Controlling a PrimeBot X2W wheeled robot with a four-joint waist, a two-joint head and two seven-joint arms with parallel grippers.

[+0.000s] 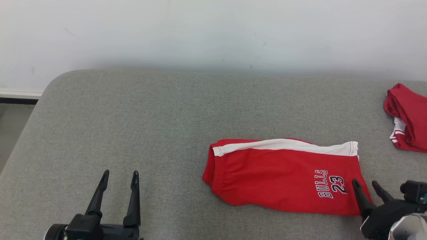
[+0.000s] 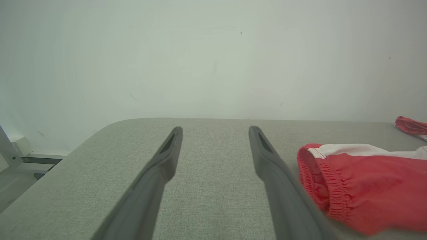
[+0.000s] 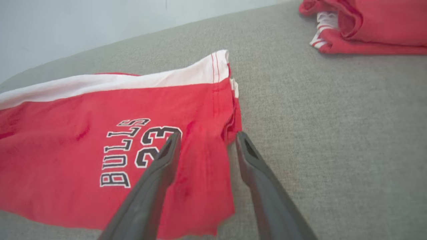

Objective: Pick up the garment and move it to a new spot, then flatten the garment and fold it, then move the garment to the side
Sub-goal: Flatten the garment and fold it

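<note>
**Grey padded surface [image 1: 133,116]: folded shorts [image 1: 283,176] lying flat, sideways move pending**

Pale wall [image 1: 213,33] behind, at 12 o'clock. At 4 o'clock in the head view, the red Bulls shorts, folded in half, with the white stripe along the far edge, waistband toward 9 o'clock and hem toward 3.

At 5 o'clock, right gripper [image 1: 364,182], fingers parted: one above the cloth, the other just past the hem, apparently clasping nothing. At 7 o'clock, left gripper [image 1: 120,173], spread wide over bare cover, well apart from the shorts. At 2 o'clock, second red garment [image 1: 408,116], bunched.

Fold probably done; shift aside still to come.

Risks:
- Pinching only the top layer at the hem, peeling the fold open.
- Dragging instead of lifting, rucking the cloth.
- Sliding toward 3 o'clock into the other garment.
</note>
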